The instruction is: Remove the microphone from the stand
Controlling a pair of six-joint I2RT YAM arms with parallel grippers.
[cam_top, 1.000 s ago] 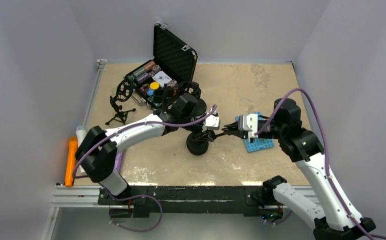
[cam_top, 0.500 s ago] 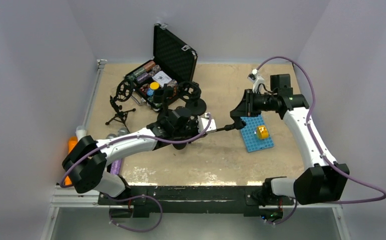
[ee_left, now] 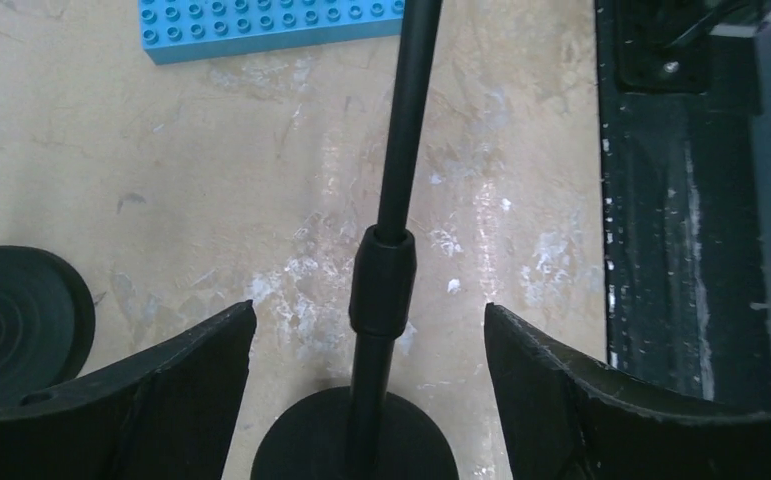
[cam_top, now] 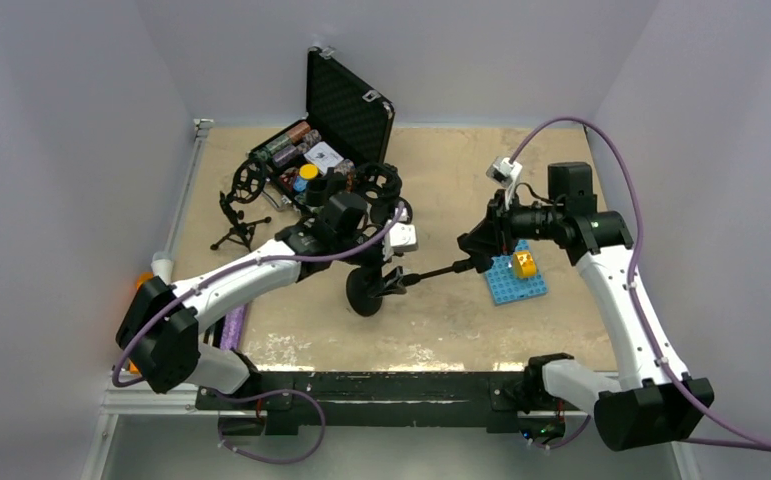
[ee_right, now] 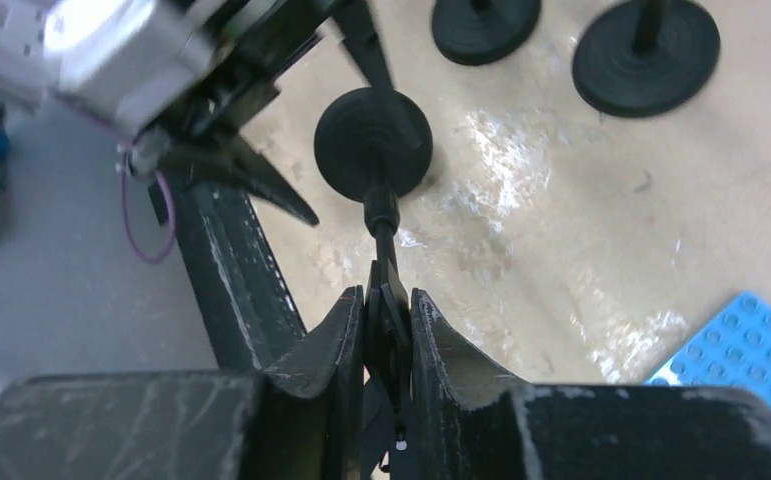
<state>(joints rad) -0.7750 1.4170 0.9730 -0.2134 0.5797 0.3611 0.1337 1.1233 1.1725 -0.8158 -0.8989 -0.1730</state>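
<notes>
Right claw (ee_right: 386, 300) pinches stand (ee_right: 373, 135) over scuffed, possibly dusty tan table (ee_right: 581, 230), grey walls (cam_top: 61, 120)

The desk (cam_top: 461, 170) carries an open case (cam_top: 346, 110) at its back left, with a tripod (cam_top: 238, 235) just left of the case. Near the centre the stand (cam_top: 366, 292) is held tilted off the table, its base toward the left arm and its pole running right into the right jaws. The left jaws straddle the pole just above the base, apart from it. Two more round bases (ee_right: 646, 55) sit behind the stand, toward the case. Right of centre lies a baseplate (cam_top: 504, 290), with a small block (cam_top: 524, 264) on it.
</notes>
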